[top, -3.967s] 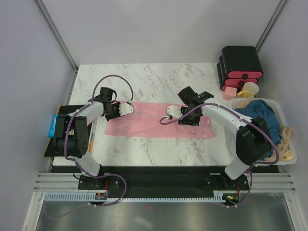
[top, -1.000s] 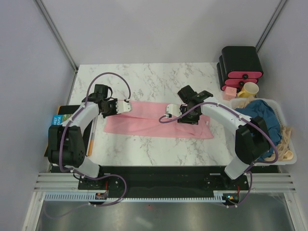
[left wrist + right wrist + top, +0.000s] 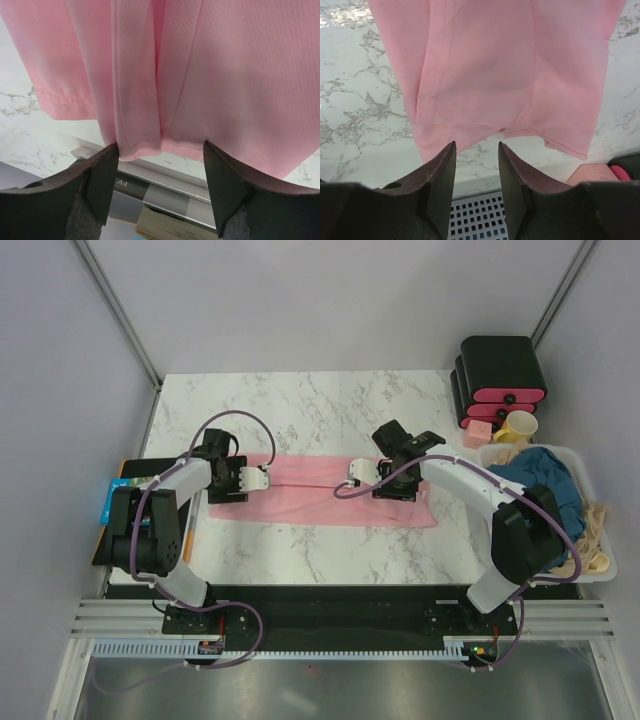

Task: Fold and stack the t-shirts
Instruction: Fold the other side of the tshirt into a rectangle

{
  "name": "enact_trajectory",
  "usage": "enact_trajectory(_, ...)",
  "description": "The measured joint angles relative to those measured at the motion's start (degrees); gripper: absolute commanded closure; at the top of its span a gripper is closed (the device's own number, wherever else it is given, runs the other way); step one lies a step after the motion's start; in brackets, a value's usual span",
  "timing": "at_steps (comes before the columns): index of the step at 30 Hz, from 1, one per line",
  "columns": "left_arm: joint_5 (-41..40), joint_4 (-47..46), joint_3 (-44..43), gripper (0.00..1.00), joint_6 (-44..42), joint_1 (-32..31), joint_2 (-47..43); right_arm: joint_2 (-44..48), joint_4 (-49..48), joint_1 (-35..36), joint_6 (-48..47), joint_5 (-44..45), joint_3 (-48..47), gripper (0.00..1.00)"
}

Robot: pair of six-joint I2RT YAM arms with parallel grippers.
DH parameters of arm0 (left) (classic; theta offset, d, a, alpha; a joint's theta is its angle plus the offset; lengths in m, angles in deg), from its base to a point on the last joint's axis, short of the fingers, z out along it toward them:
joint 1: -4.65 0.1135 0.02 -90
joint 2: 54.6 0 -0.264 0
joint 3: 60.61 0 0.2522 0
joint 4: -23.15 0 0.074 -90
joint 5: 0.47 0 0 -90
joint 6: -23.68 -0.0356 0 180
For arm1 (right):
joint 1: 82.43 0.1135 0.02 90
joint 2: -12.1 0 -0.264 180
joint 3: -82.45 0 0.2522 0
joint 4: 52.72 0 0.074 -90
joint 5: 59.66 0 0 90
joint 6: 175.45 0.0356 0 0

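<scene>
The light pink t-shirt (image 3: 310,490) lies folded into a long flat strip across the middle of the table. My left gripper (image 3: 225,487) hangs over its left end, open and empty. In the left wrist view the gripper (image 3: 160,155) has its jaws wide apart, and the shirt's hem (image 3: 140,145) lies just past the tips. My right gripper (image 3: 396,483) is over the shirt's right part, open and empty. In the right wrist view the gripper (image 3: 476,147) is just off the shirt's end edge (image 3: 485,100). The dark teal-blue t-shirt (image 3: 545,478) lies bunched in the white basket (image 3: 592,472).
Black boxes with pink fronts (image 3: 500,375), a yellow mug (image 3: 518,426) and a small pink box (image 3: 478,432) stand at the back right. Beige cloth (image 3: 596,532) hangs in the basket. A blue item (image 3: 115,497) and a pad marked A4 (image 3: 150,187) lie off the left edge.
My left gripper has moved slightly to the left over the shirt's left end. The right gripper has stayed almost in place. The shirt has slid a little to the left.
</scene>
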Motion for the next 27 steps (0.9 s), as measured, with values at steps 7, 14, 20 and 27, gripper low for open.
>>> enact_trajectory(7,4.57,4.0,-2.56,0.21,0.11,0.0,-3.06,0.0,-1.33,-2.78,1.55,-0.15,0.11,0.52)
enact_trajectory(14,8.72,6.47,-5.14,0.31,0.11,0.0,-6.01,0.0,-2.01,-3.23,1.95,-1.14,0.11,0.52)
enact_trajectory(20,10.54,9.6,-5.42,0.33,0.11,0.0,-6.05,0.0,-2.01,-3.21,1.95,-1.27,0.11,0.53)
enact_trajectory(27,10.38,10.93,-8.15,0.35,0.5,0.0,-5.88,0.0,-2.47,-3.21,1.95,-1.25,0.17,0.53)
